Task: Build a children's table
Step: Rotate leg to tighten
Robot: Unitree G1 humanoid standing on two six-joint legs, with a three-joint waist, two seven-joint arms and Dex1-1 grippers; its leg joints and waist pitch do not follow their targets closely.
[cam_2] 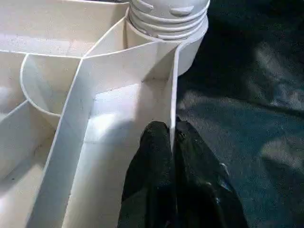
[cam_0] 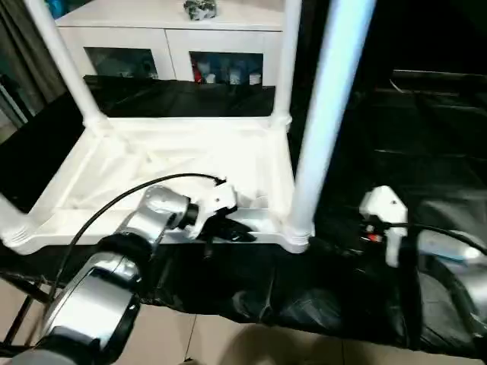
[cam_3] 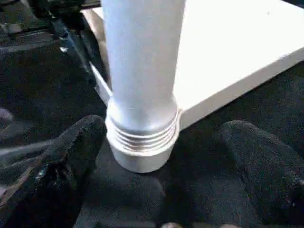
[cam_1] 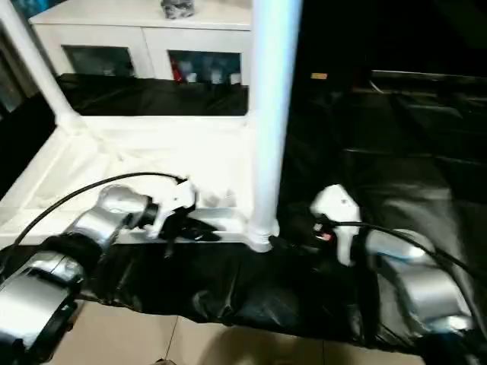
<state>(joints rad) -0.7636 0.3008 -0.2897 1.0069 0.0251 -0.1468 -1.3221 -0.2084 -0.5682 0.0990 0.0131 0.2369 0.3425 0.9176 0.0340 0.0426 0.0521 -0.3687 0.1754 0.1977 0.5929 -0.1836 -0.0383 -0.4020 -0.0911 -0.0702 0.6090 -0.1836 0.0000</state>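
The children's table lies upside down on a black cloth, its white tabletop showing the ribbed underside. A thick white leg stands in the near right corner socket. Two more legs rise at the far right and far left corners. My left gripper is shut on the thin near rim wall of the tabletop, a little left of that socket. My right gripper is open, with one black finger on each side of the near right leg's base, not touching it.
A white glass-doored cabinet stands behind the tabletop. The black cloth runs on to the right and hangs over the near edge above a pale tiled floor. A black cable loops over my left forearm.
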